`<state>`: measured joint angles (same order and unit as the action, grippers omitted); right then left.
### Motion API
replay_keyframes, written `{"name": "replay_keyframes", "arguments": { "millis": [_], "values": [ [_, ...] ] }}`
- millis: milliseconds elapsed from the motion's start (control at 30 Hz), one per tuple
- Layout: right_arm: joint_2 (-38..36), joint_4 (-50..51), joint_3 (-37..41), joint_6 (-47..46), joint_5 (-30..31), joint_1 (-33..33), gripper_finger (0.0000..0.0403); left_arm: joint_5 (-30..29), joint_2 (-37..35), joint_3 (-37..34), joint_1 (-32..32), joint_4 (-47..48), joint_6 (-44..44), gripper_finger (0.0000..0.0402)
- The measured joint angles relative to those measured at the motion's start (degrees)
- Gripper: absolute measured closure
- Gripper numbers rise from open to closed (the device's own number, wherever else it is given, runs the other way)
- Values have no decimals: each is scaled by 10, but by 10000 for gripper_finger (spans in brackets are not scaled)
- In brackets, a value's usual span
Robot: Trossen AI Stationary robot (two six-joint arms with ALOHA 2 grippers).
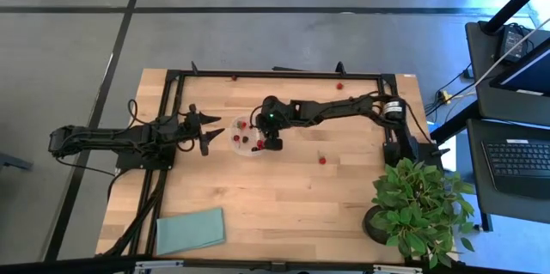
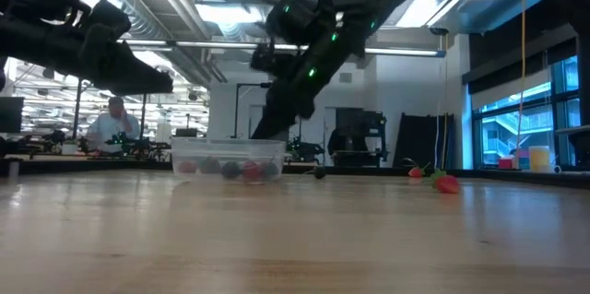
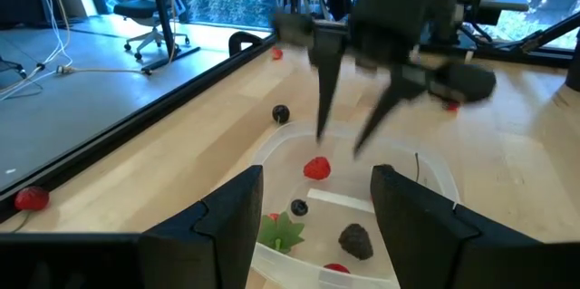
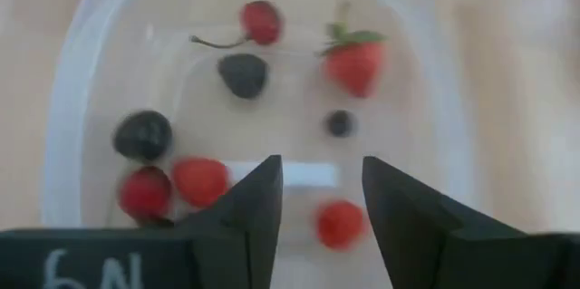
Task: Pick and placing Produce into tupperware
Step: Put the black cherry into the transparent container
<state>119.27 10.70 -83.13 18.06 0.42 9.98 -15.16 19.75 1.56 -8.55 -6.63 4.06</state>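
Right gripper (image 1: 272,143) hung over the tupperware (image 1: 247,137), jaws parted and empty, 8 produce pieces (image 4: 353,61) seen inside, left gripper (image 1: 209,132) parted beside it

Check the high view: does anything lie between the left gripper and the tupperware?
In the high view, only bare wood separates the open left gripper from the tupperware; the right gripper hangs open over the tupperware's far side.

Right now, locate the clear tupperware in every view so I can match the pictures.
High view: tupperware, table centre, between the two grippers.
Low view: left of centre, under the right arm.
Left wrist view: just past the fingers.
Right wrist view: fills the picture.
Shared landmark: the right gripper above it.
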Motion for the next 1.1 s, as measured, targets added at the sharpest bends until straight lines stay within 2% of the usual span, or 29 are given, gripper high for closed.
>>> {"name": "replay_keyframes", "arguments": {
  "millis": [133, 300, 433, 733, 900, 1100],
  "values": [
    [-52, 48, 0, 18, 40, 5, 247, 0, 0, 0, 0, 9, 2, 202],
    [-122, 139, 0, 17, 39, 33, 247, 3, 0, 0, 0, 11, 3, 202],
    [-157, 211, 0, 17, 1, 63, 247, 12, 0, 0, 0, 12, 4, 202],
    [-144, 246, 0, 45, -7, 115, 247, 12, 0, 0, 0, 12, 4, 202],
    [-130, 242, 0, 48, -33, 138, 242, 12, 0, 0, 0, 12, 4, 202],
    [-109, 227, 0, 47, -31, 155, 183, 13, 0, 0, 0, 12, 4, 202]
  ]
}}
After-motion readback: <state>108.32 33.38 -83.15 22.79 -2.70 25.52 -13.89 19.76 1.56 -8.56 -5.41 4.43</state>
